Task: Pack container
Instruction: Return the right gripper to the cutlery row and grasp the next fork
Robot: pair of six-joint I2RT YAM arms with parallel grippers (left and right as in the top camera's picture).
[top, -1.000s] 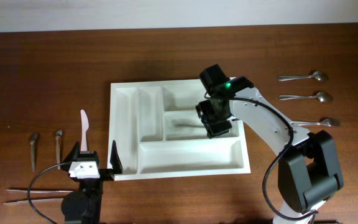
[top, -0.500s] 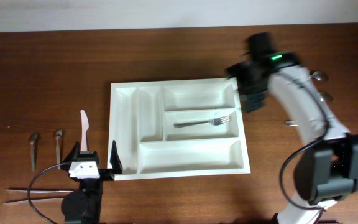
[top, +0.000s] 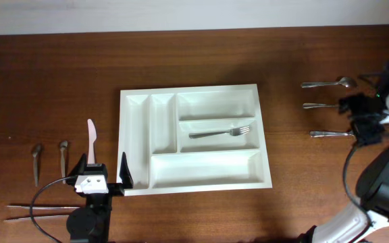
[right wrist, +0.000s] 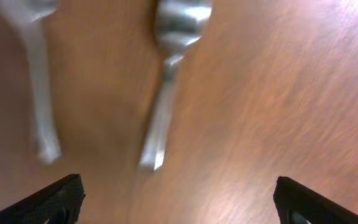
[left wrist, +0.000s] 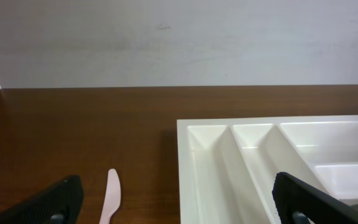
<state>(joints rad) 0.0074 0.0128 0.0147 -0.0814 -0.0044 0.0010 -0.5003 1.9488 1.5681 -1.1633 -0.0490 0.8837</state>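
A white cutlery tray (top: 135,142) with several compartments lies mid-table; a metal fork (top: 219,132) lies in its middle right compartment. Three metal spoons lie in a column at the right: top (top: 327,84), middle (top: 323,105), bottom (top: 331,133). My right gripper (top: 369,120) is open and empty over their bowl ends; two blurred spoons (right wrist: 169,81) show in the right wrist view. My left gripper (top: 102,173) is open and empty at the tray's front left corner (left wrist: 210,155), beside a pale knife (top: 91,138), which also shows in the left wrist view (left wrist: 111,199).
Two small dark-handled spoons (top: 36,160) (top: 63,156) lie at the far left. Chopsticks (top: 32,210) lie near the front left edge. A white wall (left wrist: 179,37) stands behind the table.
My right gripper let go of the fork in the tray's middle compartment, rose and swung right across the table to the spoons. The left arm has not moved.
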